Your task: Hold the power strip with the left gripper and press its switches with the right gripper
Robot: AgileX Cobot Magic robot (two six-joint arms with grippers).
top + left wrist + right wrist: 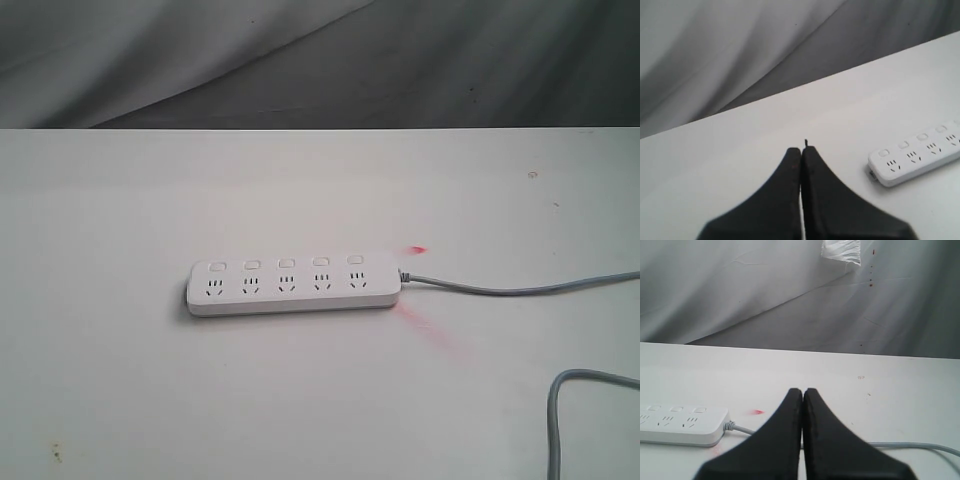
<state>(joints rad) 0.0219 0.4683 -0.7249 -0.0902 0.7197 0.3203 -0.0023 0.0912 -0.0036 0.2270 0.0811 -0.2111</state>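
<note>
Exterior view shows the power strip (295,285) flat mid-way across the worktop (120,200), switches (286,263) up for pressing, cable (500,290) off toward the right edge — my left jaws and right jaws both clenched on nothing, apart from it.

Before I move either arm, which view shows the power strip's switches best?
The exterior view: all five switches on the power strip show clearly, unobstructed. The left wrist view cuts the strip off after about four; the right wrist view shows only three.
</note>
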